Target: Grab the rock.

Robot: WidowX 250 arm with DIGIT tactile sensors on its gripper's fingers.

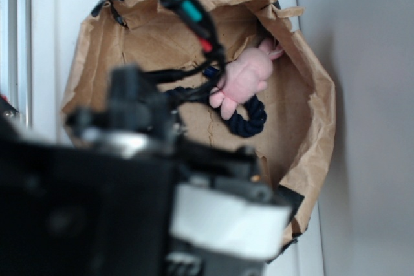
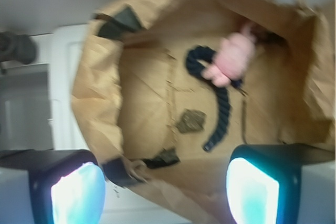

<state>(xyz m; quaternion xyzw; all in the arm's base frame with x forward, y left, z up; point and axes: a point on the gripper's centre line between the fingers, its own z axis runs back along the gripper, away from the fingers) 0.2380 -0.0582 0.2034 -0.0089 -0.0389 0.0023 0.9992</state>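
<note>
The rock (image 2: 190,121) is a small mottled brown-grey lump lying on the floor of a brown paper bag (image 2: 144,93), seen in the wrist view. My gripper (image 2: 165,192) hangs well above the bag's near rim, open wide, with nothing between its glowing pads (image 2: 79,195). The rock sits ahead of the jaws, just left of the rope's tail. In the exterior view the arm (image 1: 129,185) fills the foreground and hides the rock.
A pink plush toy (image 2: 233,59) lies on a dark blue rope (image 2: 220,108) at the bag's far side; the plush toy (image 1: 246,79) and rope (image 1: 249,121) show from outside too. The bag's crumpled walls (image 1: 317,114) stand on a white surface (image 1: 58,17).
</note>
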